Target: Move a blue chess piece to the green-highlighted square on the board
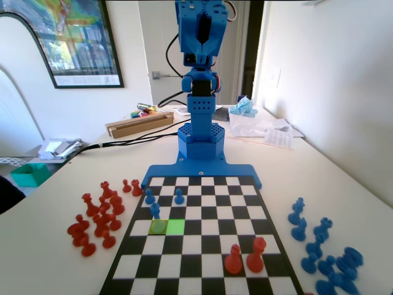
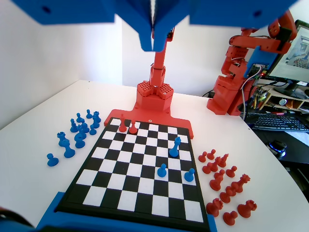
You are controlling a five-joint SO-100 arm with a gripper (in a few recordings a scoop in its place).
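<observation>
Sitting empty at the near end in the fixed view: green-highlighted square (image 1: pixel 176 227). Standing directly to its left, on the yellow-tinted square (image 1: pixel 158 227): blue chess piece (image 1: pixel 155 211), untouched. Hanging high above the board (image 1: pixel 202 246), jaws pressed together, carrying nothing: gripper (image 2: pixel 153 46). Remaining: reach, grasp, placement. Cropping the arm's top in the fixed view.

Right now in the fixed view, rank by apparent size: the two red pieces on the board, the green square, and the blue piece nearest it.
1. The right red piece and the left red piece, near-equal; closeness to the camera inflates both.
2. The green-highlighted square.
3. The blue piece, narrower than the square.
</observation>
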